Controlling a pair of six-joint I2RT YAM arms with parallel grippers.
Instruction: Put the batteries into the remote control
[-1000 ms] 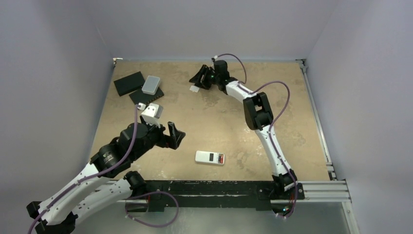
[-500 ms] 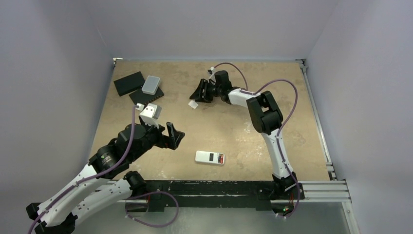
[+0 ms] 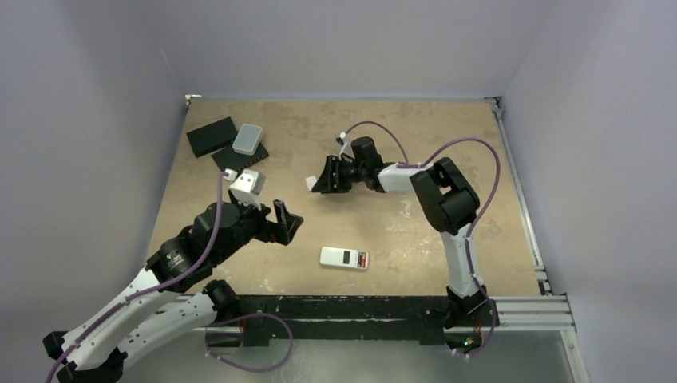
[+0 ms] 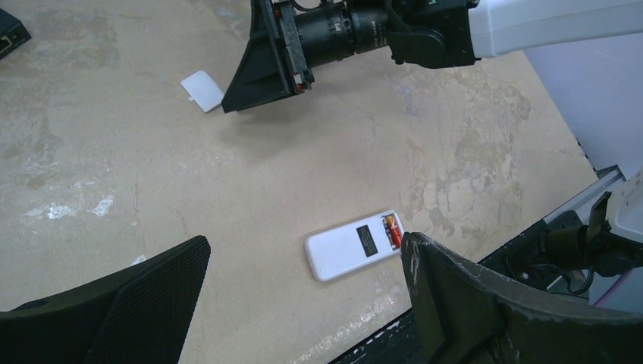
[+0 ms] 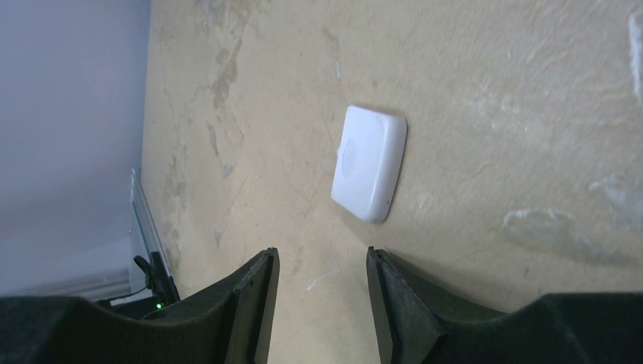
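Observation:
The remote control [image 3: 344,258] lies back up near the front middle of the table. In the left wrist view the remote [image 4: 356,246] shows a dark label and an open compartment at its right end with a reddish-orange battery [image 4: 392,229] in it. I cannot make out the dark battery. A small white cover [image 3: 312,183] lies flat on the table. My right gripper [image 3: 322,179] is open and empty just right of it; in the right wrist view the cover [image 5: 369,161] lies just past the gripper's [image 5: 322,258] fingertips. My left gripper [image 3: 289,223] is open and empty, left of the remote and above the table [image 4: 305,250].
Two flat black slabs [image 3: 211,136] and a light grey rounded box [image 3: 248,138] sit at the back left. The right arm [image 3: 435,191] reaches across the table's middle. A black rail [image 3: 343,307] runs along the front edge.
My right gripper has moved from the back of the table toward the front, and the white cover has moved with it. The left arm and the remote have stayed put.

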